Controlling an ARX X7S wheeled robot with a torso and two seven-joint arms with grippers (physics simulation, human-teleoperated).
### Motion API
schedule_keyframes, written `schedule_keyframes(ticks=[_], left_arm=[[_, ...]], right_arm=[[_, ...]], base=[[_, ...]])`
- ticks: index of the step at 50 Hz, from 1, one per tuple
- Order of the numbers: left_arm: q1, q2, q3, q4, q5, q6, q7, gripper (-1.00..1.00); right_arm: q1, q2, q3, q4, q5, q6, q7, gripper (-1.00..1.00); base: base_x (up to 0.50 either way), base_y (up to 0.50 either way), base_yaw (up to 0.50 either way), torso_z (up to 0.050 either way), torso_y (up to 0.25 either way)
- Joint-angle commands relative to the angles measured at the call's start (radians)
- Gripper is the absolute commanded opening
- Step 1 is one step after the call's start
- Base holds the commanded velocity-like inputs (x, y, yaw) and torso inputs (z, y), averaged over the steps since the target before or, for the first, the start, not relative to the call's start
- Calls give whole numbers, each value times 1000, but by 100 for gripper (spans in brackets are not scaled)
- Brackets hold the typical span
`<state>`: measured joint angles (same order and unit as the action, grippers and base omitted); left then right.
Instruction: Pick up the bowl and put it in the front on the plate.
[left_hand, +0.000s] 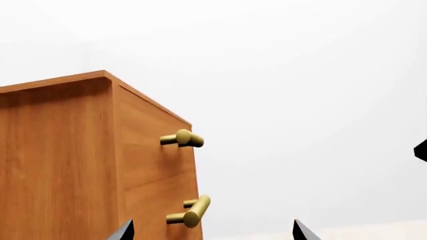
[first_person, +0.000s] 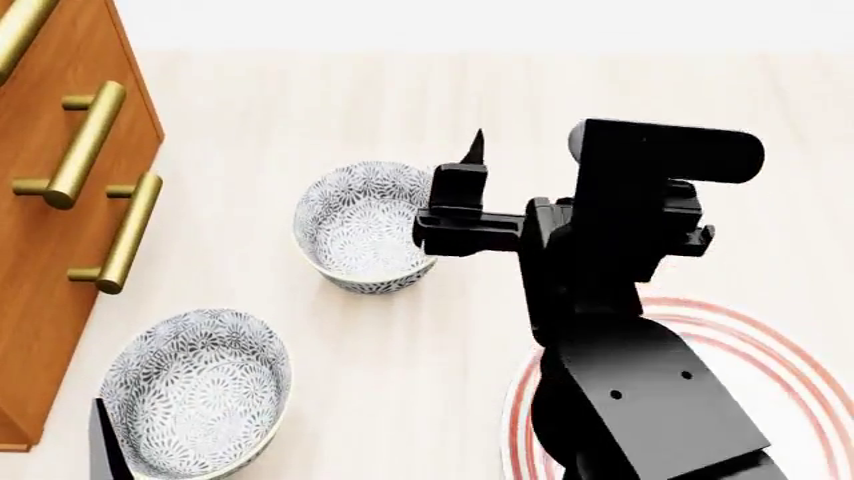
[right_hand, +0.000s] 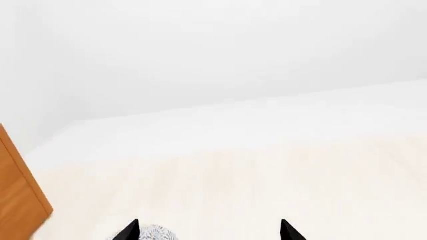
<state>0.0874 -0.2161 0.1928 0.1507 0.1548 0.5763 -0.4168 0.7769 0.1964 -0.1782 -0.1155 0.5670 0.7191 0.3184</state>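
The right hand (first_person: 461, 190) is hanging at the right rim of the far bowl, its fingertips (right_hand: 130, 231) spread wide and pinching nothing. The plate (first_person: 781, 345) is lying on the table (first_person: 334, 100), mostly hidden beneath the arm. The left hand (left_hand: 212, 232) is also spread, facing the wooden cabinet (left_hand: 67, 160)

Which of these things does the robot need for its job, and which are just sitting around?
For the job:
- far bowl, beside the right gripper
- plate with red rings, mostly hidden under the right arm

Just sitting around:
- near bowl, same pattern, by the left gripper
- wooden cabinet with brass handles
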Motion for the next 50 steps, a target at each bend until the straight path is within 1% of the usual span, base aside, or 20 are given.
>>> schedule_keyframes(ticks=[1, 9, 11, 14, 23, 27, 29, 35, 38, 50], left_arm=[[-3, -5, 7, -4, -9, -14, -2, 100], [-6, -9, 12, -9, -15, -21, -5, 100], [-7, -9, 13, -11, -15, -20, -6, 100], [-6, -10, 16, -9, -15, -24, -6, 100], [-4, -14, 21, -6, -16, -29, -10, 100], [-5, -16, 22, -8, -17, -28, -13, 100], [-5, -17, 23, -7, -18, -30, -13, 100], [-7, -19, 26, -7, -20, -32, -15, 100], [-9, -20, 28, -9, -22, -33, -16, 100], [-11, -25, 34, -12, -22, -32, -22, 100]], right_arm=[[211, -57, 16, 217, 96, 196, -8, 100], [288, -108, 74, 376, 141, 233, 21, 100], [294, -109, 72, 384, 140, 229, 22, 100], [338, -129, 112, 461, 161, 241, 49, 100], [396, -161, 148, 607, 181, 197, 65, 100], [403, -167, 138, 632, 185, 191, 74, 100], [403, -163, 101, 638, 168, 218, 96, 100], [401, -169, 88, 661, 185, 237, 120, 100], [403, -173, 108, 677, 214, 258, 147, 100], [407, -183, 138, 759, 279, 214, 193, 100]], base=[[0, 0, 0, 0, 0], [0, 0, 0, 0, 0], [0, 0, 0, 0, 0], [0, 0, 0, 0, 0], [0, 0, 0, 0, 0], [0, 0, 0, 0, 0], [0, 0, 0, 0, 0], [0, 0, 0, 0, 0], [0, 0, 0, 0, 0], [0, 0, 0, 0, 0]])
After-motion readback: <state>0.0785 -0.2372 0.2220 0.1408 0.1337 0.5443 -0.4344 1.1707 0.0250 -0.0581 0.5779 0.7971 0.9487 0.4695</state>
